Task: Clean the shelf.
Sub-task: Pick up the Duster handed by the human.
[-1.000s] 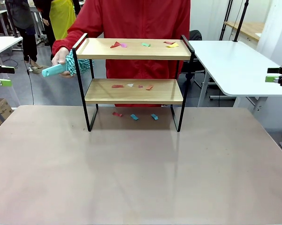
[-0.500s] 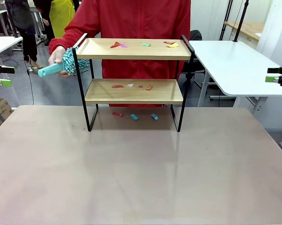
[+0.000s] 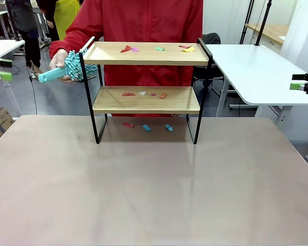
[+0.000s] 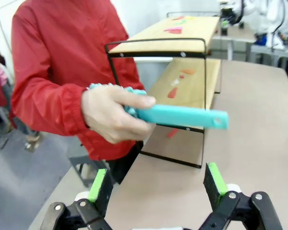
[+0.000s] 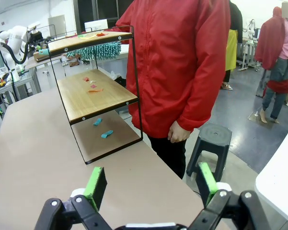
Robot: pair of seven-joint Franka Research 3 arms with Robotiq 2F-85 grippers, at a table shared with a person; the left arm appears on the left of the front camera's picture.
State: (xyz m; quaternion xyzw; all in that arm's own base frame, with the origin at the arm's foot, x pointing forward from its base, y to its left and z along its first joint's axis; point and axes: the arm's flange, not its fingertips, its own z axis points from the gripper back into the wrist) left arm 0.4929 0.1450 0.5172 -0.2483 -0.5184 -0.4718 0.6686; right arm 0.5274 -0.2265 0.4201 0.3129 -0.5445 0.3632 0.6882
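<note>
Shelf [image 3: 113, 102] at the far middle of the brown table [image 3: 143, 195], close before a person in a red jacket. Coloured paper scraps [image 3: 158, 48] on both boards and on the table beneath. At the shelf's left end, person's hand [image 3: 59, 60] with a teal duster [image 3: 72, 66], just beside the top rail, between left gripper [image 4: 156, 182] and shelf. Right gripper [image 5: 151, 183] off at the right side. Both jaws wide, holding nothing. Black stool [image 5: 213, 136] beside the person.

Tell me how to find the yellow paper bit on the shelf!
Find the two-tier wooden shelf on the big table and look at its top board. Go to the board's end on the robot's right, by the black side rail. The yellow scrap lies there beside a red scrap, the only yellow piece on the shelf.
</note>
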